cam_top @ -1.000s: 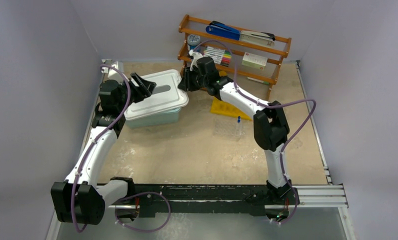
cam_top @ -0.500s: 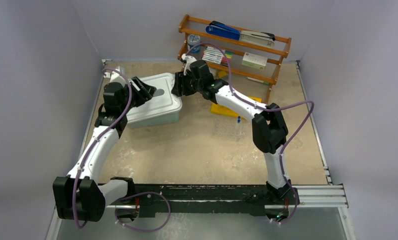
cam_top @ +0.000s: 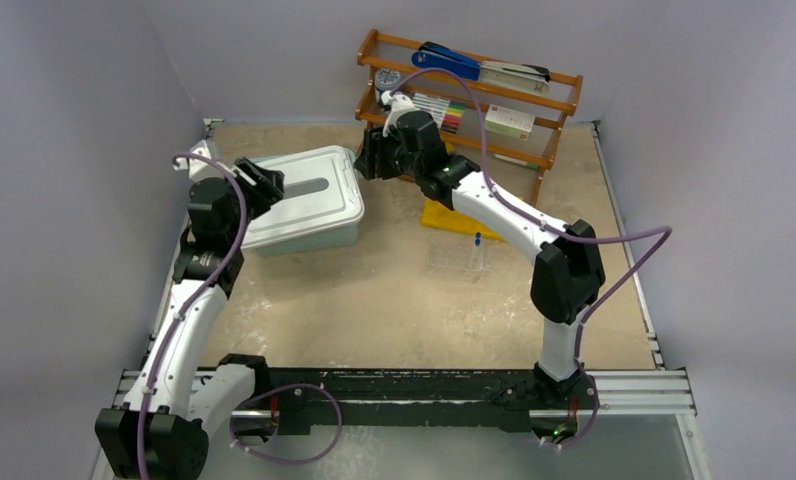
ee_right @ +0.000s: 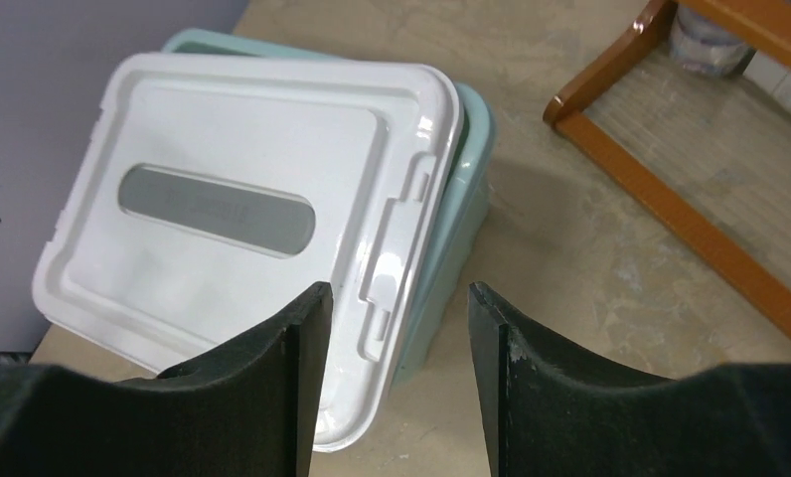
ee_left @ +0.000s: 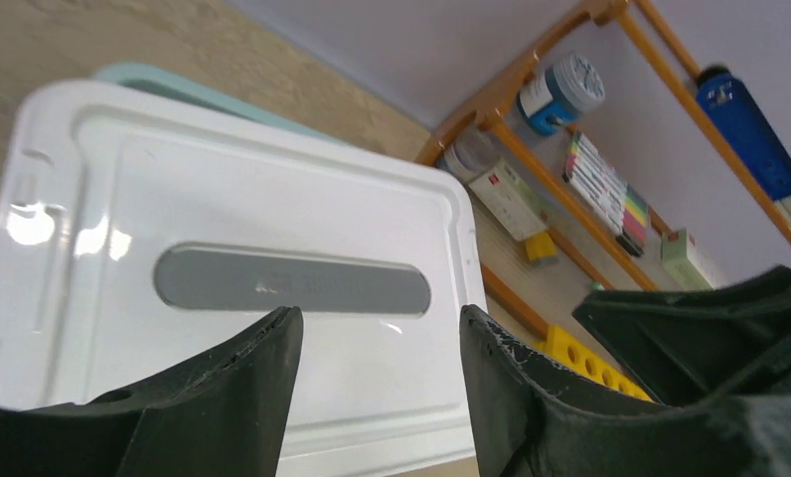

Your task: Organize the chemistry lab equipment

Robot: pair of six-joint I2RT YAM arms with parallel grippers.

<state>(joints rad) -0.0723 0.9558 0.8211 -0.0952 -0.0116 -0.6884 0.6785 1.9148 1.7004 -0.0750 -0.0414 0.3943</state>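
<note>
Both arms reach to the far half of the surface (cam_top: 394,300), where a teal bin (ee_right: 459,199) stands left of centre. It is covered by a white lid (ee_right: 233,199), which is seen in the right wrist view to sit askew. The left gripper (ee_left: 377,328) is held at the bin's left end with its fingers spread and nothing between them. The right gripper (ee_right: 396,298) is held at the bin's far right corner, likewise spread and empty. The bin is thus flanked by the two grippers, and the long axis of its lid runs roughly left to right between them.

The lab equipment is found elsewhere. A yellow test-tube rack (cam_top: 444,218) lies flat to the right of the bin, partly hidden under the right forearm. Small clear items (cam_top: 477,243), one with a blue cap, are set just nearer than it. Both lie to the right of and nearer than the right gripper, and well apart from the left one. The right arm is therefore judged the better placed to reach them, by drawing back toward its base. A wooden shelf (cam_top: 504,148) stands at the far right. No flask or connector can be made out.
</note>
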